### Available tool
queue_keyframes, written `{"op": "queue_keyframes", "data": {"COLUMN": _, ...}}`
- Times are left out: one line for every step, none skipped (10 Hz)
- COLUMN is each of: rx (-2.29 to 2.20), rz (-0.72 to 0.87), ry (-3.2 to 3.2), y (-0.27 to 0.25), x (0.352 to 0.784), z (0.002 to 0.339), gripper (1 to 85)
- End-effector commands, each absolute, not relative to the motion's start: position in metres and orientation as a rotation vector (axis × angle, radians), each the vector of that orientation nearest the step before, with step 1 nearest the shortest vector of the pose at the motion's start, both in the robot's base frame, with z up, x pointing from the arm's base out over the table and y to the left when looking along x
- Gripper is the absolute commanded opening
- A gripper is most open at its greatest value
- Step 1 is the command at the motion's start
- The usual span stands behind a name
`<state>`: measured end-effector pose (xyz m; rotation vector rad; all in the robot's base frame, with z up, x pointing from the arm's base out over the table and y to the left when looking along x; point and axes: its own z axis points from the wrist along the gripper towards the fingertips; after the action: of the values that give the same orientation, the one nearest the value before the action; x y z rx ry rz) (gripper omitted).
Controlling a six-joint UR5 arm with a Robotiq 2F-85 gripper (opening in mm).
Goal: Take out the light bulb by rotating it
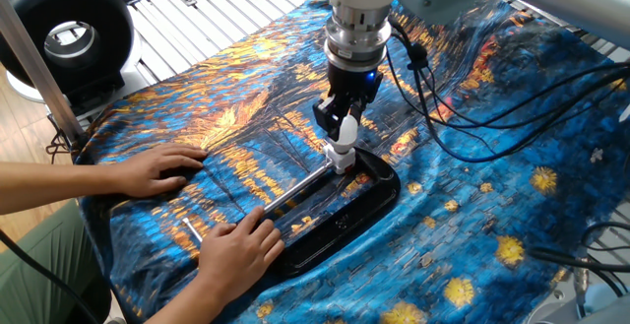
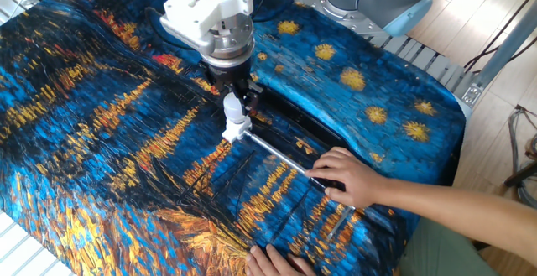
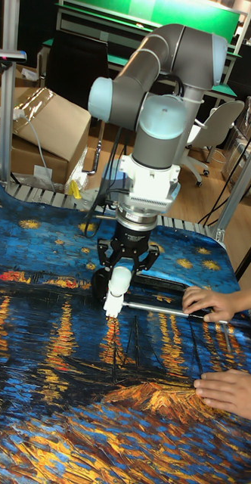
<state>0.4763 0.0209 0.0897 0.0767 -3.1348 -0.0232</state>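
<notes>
The light bulb [image 1: 346,131] [image 2: 232,106] [image 3: 119,279] is small, white and frosted, and it stands upright in a white cube socket [image 1: 340,157] [image 2: 234,130] [image 3: 111,303] at the end of a metal rod [image 1: 295,188] [image 2: 281,156] [image 3: 156,307]. My gripper [image 1: 341,125] [image 2: 236,101] [image 3: 122,274] points straight down over the socket. Its black fingers are shut on the bulb's globe, and the neck shows below them. The socket sits at the edge of a black tray [image 1: 354,211].
A person's two hands rest on the blue and orange cloth. One hand [image 1: 236,245] [image 2: 346,175] [image 3: 211,300] presses the rod down and the other [image 1: 157,171] [image 3: 230,389] lies flat nearby. Cables [image 1: 463,117] hang beside the arm. A black fan [image 1: 64,33] stands at one table corner.
</notes>
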Motion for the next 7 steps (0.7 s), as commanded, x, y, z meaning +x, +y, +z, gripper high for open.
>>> {"op": "queue_keyframes", "data": {"rx": 0.157, "rz": 0.010, "ry": -3.158, "y": 0.023, "x": 0.484, "z": 0.090, "gripper": 21.3}}
{"op": "queue_keyframes", "data": {"rx": 0.253, "rz": 0.018, "ry": -3.149, "y": 0.022, "x": 0.483, "z": 0.089, "gripper": 21.3}}
{"op": "queue_keyframes", "data": {"rx": 0.345, "rz": 0.024, "ry": -3.139, "y": 0.021, "x": 0.482, "z": 0.089, "gripper": 21.3}}
{"op": "queue_keyframes", "data": {"rx": 0.472, "rz": 0.064, "ry": -3.121, "y": 0.014, "x": 0.483, "z": 0.090, "gripper": 21.7}}
{"op": "queue_keyframes", "data": {"rx": 0.547, "rz": 0.061, "ry": -3.111, "y": 0.014, "x": 0.483, "z": 0.090, "gripper": 21.7}}
{"op": "queue_keyframes", "data": {"rx": 0.636, "rz": 0.068, "ry": -3.096, "y": 0.012, "x": 0.483, "z": 0.090, "gripper": 21.7}}
{"op": "queue_keyframes", "data": {"rx": 0.723, "rz": 0.084, "ry": -3.074, "y": 0.009, "x": 0.483, "z": 0.089, "gripper": 21.7}}
